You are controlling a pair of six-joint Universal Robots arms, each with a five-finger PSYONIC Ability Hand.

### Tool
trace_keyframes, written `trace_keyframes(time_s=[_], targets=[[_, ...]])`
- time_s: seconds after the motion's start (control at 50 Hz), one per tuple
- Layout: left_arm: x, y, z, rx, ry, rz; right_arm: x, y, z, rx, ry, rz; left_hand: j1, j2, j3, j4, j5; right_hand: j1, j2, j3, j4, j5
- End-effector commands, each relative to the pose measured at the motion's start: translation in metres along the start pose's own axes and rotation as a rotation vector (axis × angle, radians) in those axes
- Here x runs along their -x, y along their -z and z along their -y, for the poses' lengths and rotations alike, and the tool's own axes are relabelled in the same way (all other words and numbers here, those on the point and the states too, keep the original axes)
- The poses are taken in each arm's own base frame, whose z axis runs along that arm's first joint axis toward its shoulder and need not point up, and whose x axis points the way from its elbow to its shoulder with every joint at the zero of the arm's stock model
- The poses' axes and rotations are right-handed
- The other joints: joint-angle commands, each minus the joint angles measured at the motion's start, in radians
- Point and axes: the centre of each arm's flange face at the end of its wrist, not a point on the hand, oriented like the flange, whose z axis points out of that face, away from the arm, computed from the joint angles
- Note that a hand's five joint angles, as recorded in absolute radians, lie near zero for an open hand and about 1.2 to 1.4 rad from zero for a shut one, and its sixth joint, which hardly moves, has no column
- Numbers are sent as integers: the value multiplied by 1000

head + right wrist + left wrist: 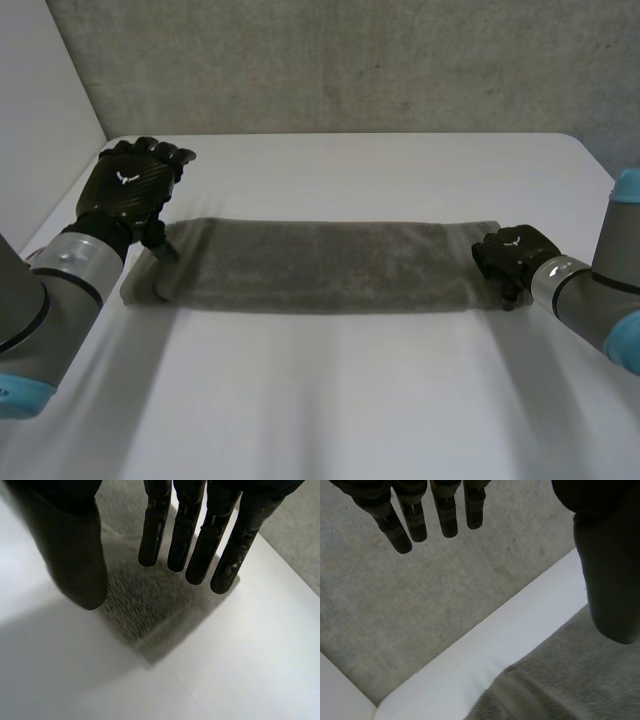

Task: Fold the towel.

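Observation:
A grey-green towel (320,265) lies flat on the white table (350,400) as a long folded strip running left to right. My left hand (132,190) hovers over the strip's left end, open, its fingers (415,520) straight and its thumb (610,580) held apart above the towel (570,680), holding nothing. My right hand (512,255) sits at the strip's right end, half open. Its half-bent fingers (195,540) reach over the towel's right end (140,605), the thumb (75,555) is partly closed toward them, and no cloth is pinched.
A grey concrete wall (350,60) stands behind the table's far edge, and a white side wall (40,100) rises at the left. Bare tabletop stretches in front of the towel and behind it.

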Motion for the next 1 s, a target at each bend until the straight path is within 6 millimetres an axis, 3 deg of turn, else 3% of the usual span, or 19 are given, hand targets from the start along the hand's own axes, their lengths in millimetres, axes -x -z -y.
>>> trace_keyframes(time_s=[0.02,0.12,0.14,0.28,0.36,0.5,0.54,0.58,0.6,0.64,0.66,0.68,0.7,0.74,0.76,0.8,0.9,0.98,1.0], targets=[[-1,5,-4,16,68,-1,-9,-15,-15,27,39,-39,-79,-73,-68,-87,-215,59,56,62,62,60],[0,5,-5,16,71,4,-16,-20,-27,73,62,-56,-79,-73,-68,-87,-215,323,320,327,326,324],[1,4,-5,9,70,6,-17,-20,-29,82,68,-64,-79,-73,-68,-87,-215,602,599,606,605,603],[1,4,-4,-1,68,9,-56,-13,-30,119,47,-199,-79,-73,-68,-87,-215,627,624,631,630,628],[2,5,-2,-5,68,12,-97,6,-9,78,61,-348,-79,-73,-68,-87,-215,627,624,631,630,628],[4,6,-1,-11,66,20,-112,11,28,-18,138,-418,-79,-73,-68,-87,-215,627,624,631,630,628],[6,5,-1,-14,66,25,-96,10,48,-75,163,-394,-79,-73,-68,-87,-215,627,624,631,630,628],[7,4,0,-18,67,28,-30,13,96,-224,229,-272,-79,-73,-68,-87,-215,627,624,631,630,628],[7,4,0,-18,67,28,-30,13,96,-225,230,-272,-79,-73,-68,-87,-215,627,624,631,630,628],[8,2,1,-21,68,29,40,17,124,-331,286,-136,-79,-73,-68,-87,-215,627,624,631,630,628],[8,2,1,-21,68,29,40,17,125,-332,286,-136,-79,-73,-68,-87,-215,627,624,631,630,628],[8,2,1,-22,67,31,72,22,135,-379,309,-78,-79,-73,-68,-87,-215,627,624,631,630,628],[8,2,1,-22,67,31,72,22,135,-380,309,-78,-79,-73,-68,-87,-215,627,624,631,630,628],[8,0,0,-28,66,34,135,31,150,-478,352,27,-79,-73,-68,-87,-215,627,624,631,630,628],[8,0,0,-28,66,34,136,31,150,-479,352,27,-79,-73,-68,-87,-215,627,624,631,630,628],[9,-2,0,-45,64,39,190,34,156,-571,382,92,-79,-73,-68,-87,-215,627,624,631,630,628],[9,-7,-7,-38,65,43,239,28,147,-620,402,151,-79,-73,-68,-87,-215,627,624,631,630,628],[7,-7,-12,-25,67,39,254,24,140,-618,405,187,-79,-73,-68,-87,-215,627,624,631,630,628],[7,-8,-13,-20,67,38,257,24,139,-618,398,196,-79,-73,-68,-87,-215,373,370,376,375,374]])
